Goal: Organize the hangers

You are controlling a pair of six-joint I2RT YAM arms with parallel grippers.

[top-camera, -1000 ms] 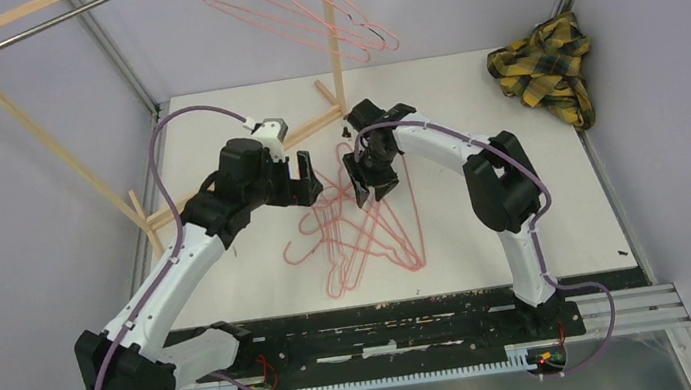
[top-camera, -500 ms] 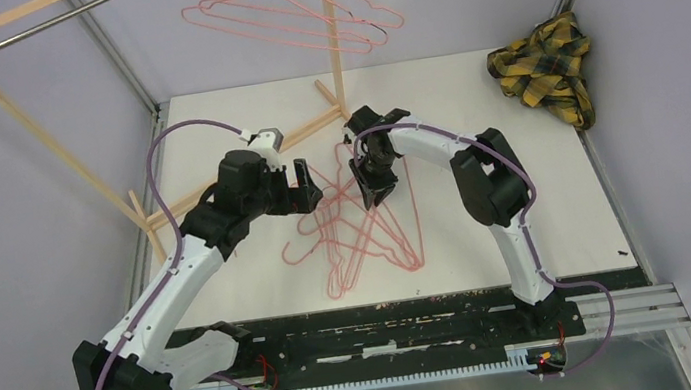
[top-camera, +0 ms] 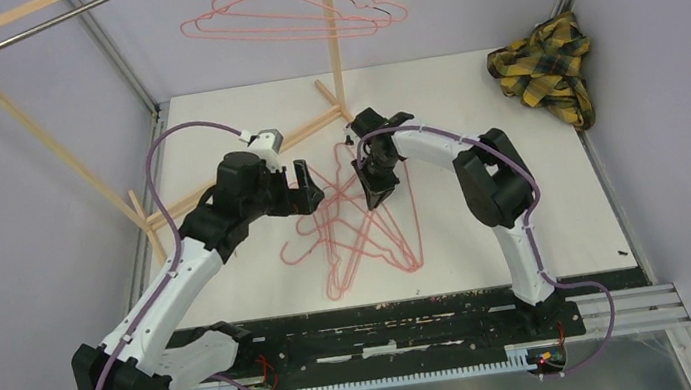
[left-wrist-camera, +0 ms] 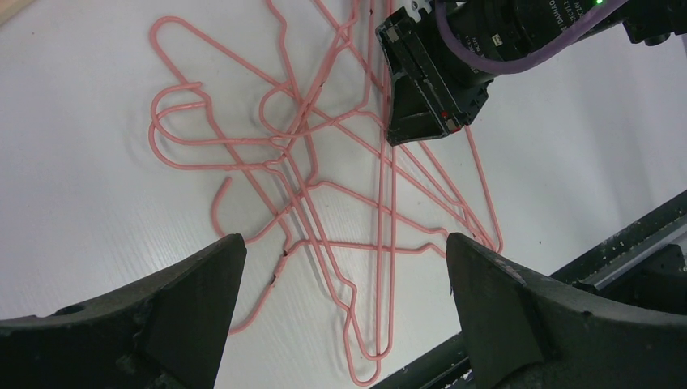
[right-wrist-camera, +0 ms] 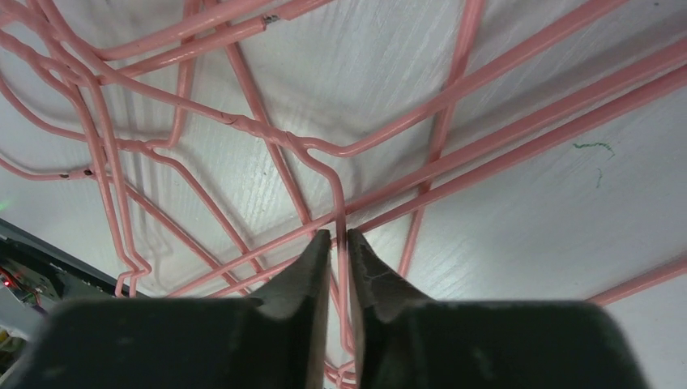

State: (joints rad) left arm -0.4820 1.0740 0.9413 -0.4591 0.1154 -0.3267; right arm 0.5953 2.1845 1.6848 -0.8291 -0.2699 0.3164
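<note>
Tangled hangers (top-camera: 362,238) in heap mid-counter (top-camera: 469,88), between both arms; hung hangers (top-camera: 298,15) on rack (top-camera: 335,55) at back; right gripper (right-wrist-camera: 339,241) down in heap, fingers clamped together on one wire; left gripper (left-wrist-camera: 344,259) above heap's left side, fingers wide apart; plaid cloth (top-camera: 546,63) in far right corner
</note>
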